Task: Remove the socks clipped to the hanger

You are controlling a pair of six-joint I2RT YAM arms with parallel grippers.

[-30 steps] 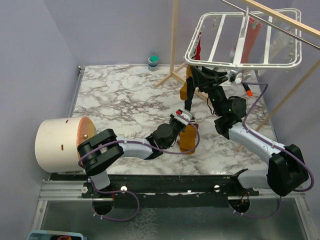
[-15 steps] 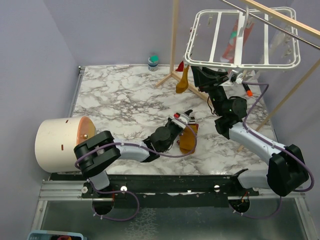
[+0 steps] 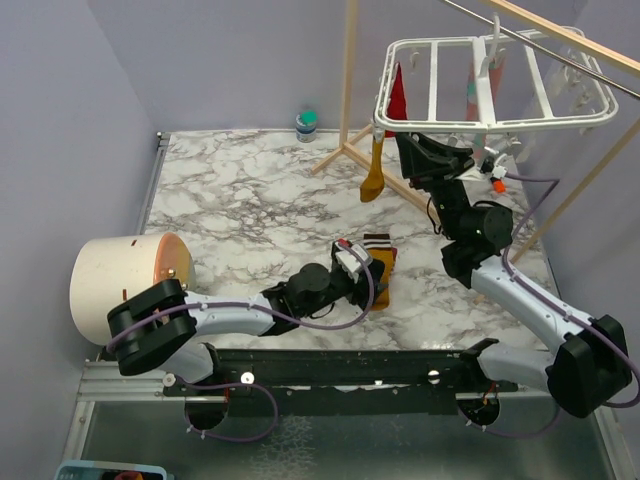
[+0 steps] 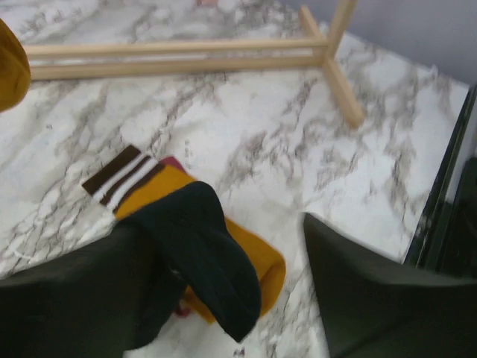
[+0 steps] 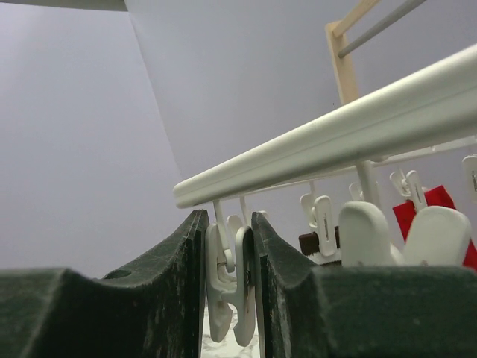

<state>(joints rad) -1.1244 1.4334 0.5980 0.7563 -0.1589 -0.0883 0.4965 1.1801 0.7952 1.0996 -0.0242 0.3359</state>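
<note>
Where the hanger (image 5: 335, 134) ends, right pincer (image 5: 227, 227) pinches clip (image 5: 229, 287).

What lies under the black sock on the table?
Under the black sock lies a yellow sock with a striped cuff. A sliver of pink fabric shows beneath; the rest of it is covered.

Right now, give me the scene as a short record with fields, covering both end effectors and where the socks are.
Left end effector: open, low over the socks on the table
Right end effector: shut on a white clip under the hanger
On table: black sock lying across a mustard striped sock
Clipped on hanger: striped mustard sock, red sock
</note>
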